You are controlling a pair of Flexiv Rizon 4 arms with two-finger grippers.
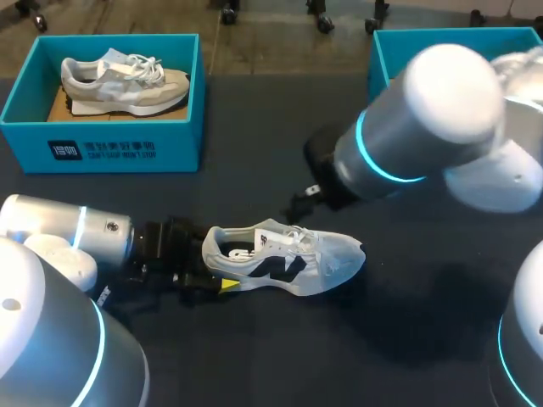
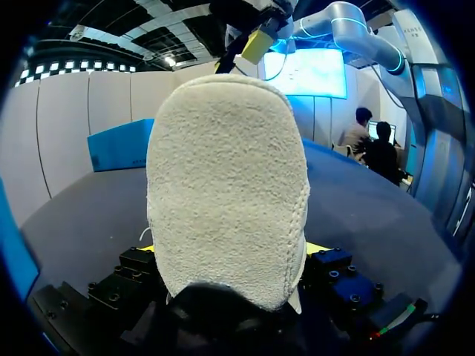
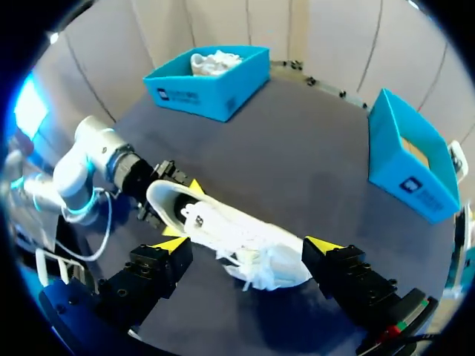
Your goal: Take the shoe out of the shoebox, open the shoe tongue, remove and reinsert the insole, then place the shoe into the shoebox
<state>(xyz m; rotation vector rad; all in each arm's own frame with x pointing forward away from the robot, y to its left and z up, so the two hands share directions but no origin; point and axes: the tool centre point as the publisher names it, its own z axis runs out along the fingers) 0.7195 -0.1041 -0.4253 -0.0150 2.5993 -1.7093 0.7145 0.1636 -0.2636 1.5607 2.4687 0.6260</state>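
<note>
A white shoe (image 1: 284, 259) with a dark side logo lies on the dark table, toe to the right. My left gripper (image 1: 213, 264) is shut on its heel, one yellow tip on each side. In the left wrist view the fuzzy heel (image 2: 226, 193) fills the space between the fingers of that gripper (image 2: 231, 249). My right gripper (image 3: 249, 245) hangs open above the laces (image 3: 260, 263), touching nothing. In the head view the right gripper (image 1: 302, 203) shows as a dark shape just behind the shoe, mostly hidden by its arm. The insole shows inside the shoe.
A blue shoebox (image 1: 119, 144) at the back left holds a second, grey-and-white shoe (image 1: 123, 80). Another blue box (image 1: 441, 42) stands at the back right, partly behind my right arm. Bare table lies in front of the shoe.
</note>
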